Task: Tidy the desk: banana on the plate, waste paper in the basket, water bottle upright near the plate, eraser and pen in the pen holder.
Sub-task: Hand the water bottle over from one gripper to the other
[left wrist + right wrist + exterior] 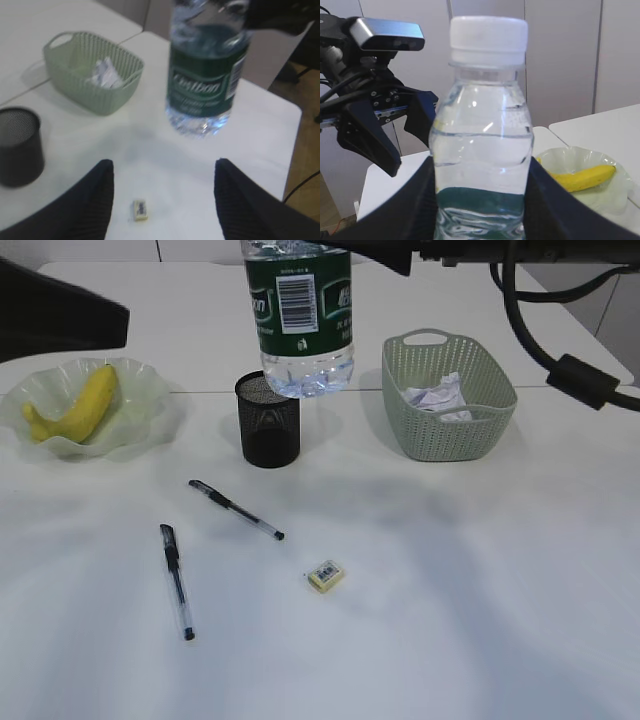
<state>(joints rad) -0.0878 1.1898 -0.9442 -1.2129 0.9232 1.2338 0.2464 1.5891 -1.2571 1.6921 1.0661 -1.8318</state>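
My right gripper (480,200) is shut on the water bottle (300,320), holding it upright in the air above the black mesh pen holder (268,420). The bottle also shows in the left wrist view (207,75) and the right wrist view (482,130). The banana (78,405) lies on the pale green plate (150,390). Crumpled waste paper (437,398) is in the green basket (450,435). Two pens (235,509) (176,580) and the eraser (326,575) lie on the table. My left gripper (162,190) is open and empty, high up on the left.
The white table (480,590) has a seam behind the holder. The right arm's cable (570,370) hangs at the upper right. The table's edge (292,145) lies close to the right in the left wrist view.
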